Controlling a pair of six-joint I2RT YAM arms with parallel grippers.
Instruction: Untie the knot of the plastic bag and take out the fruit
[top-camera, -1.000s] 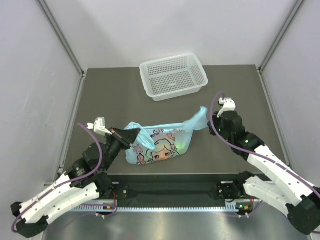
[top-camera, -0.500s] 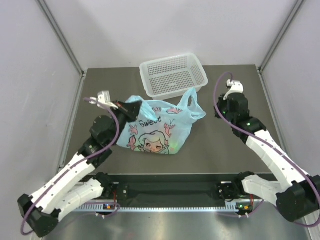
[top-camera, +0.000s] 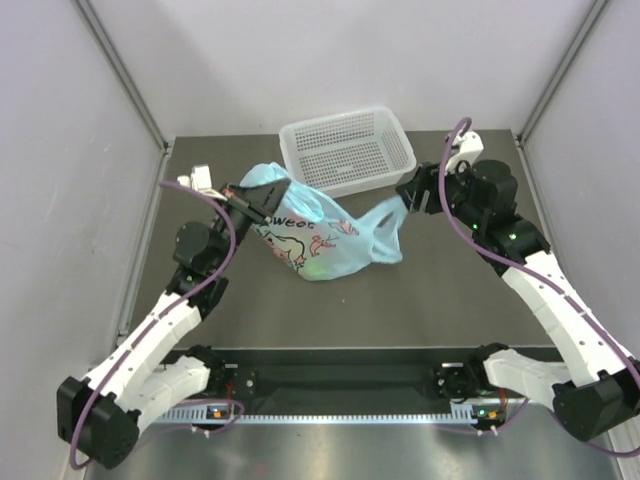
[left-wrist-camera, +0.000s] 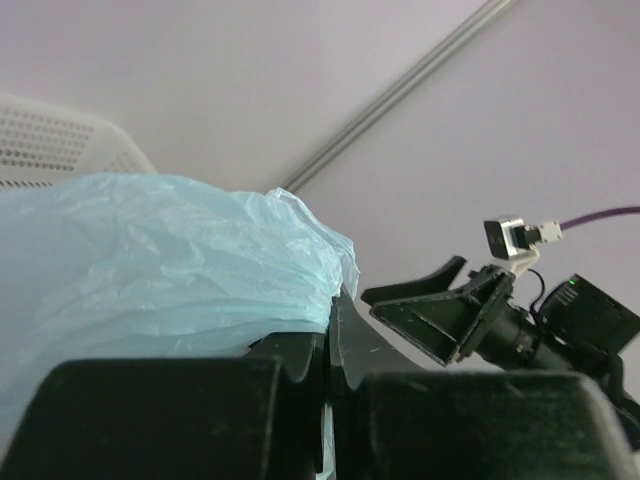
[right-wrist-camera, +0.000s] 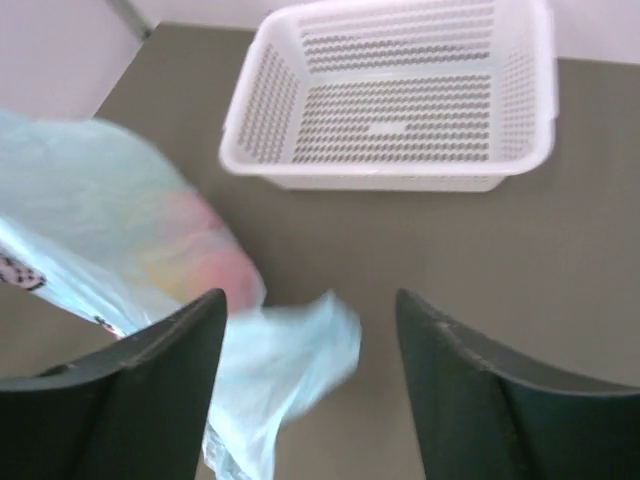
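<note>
Since a second ago we have hauled the plastic bag (top-camera: 305, 240) up and back from the near part of the table (top-camera: 450, 290) to just in front of the white perforated basket (top-camera: 345, 150). Our right gripper (top-camera: 408, 193) has sprung apart and let go of its loop handle (top-camera: 385, 225), which droops loose beside the bag. Our left gripper (top-camera: 250, 197) is clenched on the thin blue plastic at the bag's other top corner, holding it raised, and we see the fruit (right-wrist-camera: 205, 250) only as a blurred pink-and-yellow glow inside, through the bag's wall.
</note>
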